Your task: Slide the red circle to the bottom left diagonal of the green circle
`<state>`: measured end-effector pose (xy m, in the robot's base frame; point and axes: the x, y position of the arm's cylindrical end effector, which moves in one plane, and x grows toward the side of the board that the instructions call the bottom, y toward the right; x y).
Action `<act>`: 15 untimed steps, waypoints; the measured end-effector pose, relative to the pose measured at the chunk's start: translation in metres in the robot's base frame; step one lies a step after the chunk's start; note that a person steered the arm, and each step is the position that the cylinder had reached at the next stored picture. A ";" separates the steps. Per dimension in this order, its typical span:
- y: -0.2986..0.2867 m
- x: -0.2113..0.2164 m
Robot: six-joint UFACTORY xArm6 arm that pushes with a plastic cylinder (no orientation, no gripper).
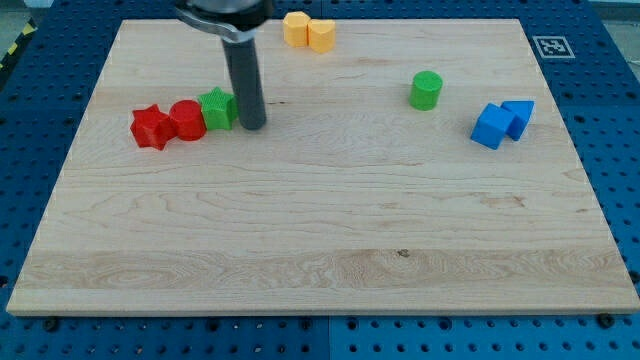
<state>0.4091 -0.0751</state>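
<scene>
The red circle [187, 120] lies at the view's left, between a red star-shaped block [151, 128] on its left and a green star-shaped block [216, 108] on its right, all three touching in a row. The green circle [426, 90] stands apart at the view's upper right. My tip [253, 125] rests on the board just right of the green star, touching or nearly touching it, about two block widths right of the red circle.
Two yellow-orange blocks [308, 31] sit together at the view's top edge. Two blue blocks [502, 122] sit together at the view's right. The wooden board [320, 250] lies on a blue perforated table.
</scene>
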 end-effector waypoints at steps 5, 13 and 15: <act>-0.229 0.051; -0.063 0.006; -0.063 0.031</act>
<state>0.4397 -0.1380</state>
